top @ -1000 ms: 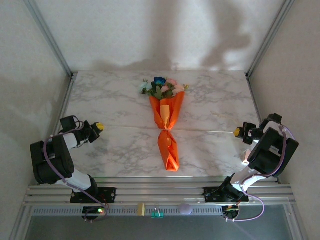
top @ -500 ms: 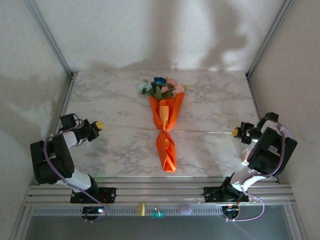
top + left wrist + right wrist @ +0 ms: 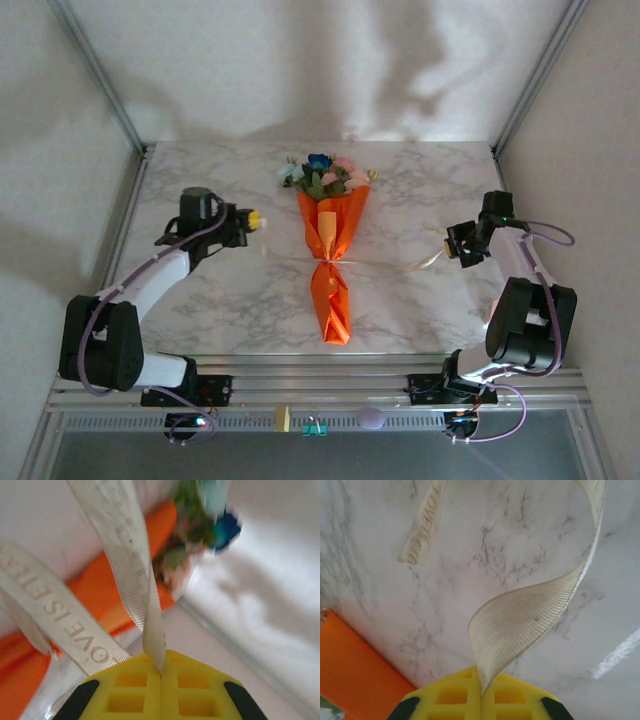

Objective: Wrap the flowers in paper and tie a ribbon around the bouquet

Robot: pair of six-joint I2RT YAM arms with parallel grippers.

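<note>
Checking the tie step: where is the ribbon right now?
In the top view the ribbon wraps the bouquet at its waist, centrally, its ends clamped in the left pincer and right pincer.

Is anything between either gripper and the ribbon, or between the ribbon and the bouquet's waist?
Nothing visible stands in the way. The left gripper and right gripper are each shut on an end of the ribbon, which runs over the bare marble table to the bouquet at its pinched middle.

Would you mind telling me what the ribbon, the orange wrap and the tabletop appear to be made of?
Ribbon: woven fabric, matte cream, ribbed weave visible. Orange wrap: likely thin paper, matte, sharply creased. Tabletop: marble-look, grey veins; possibly printed laminate.
</note>
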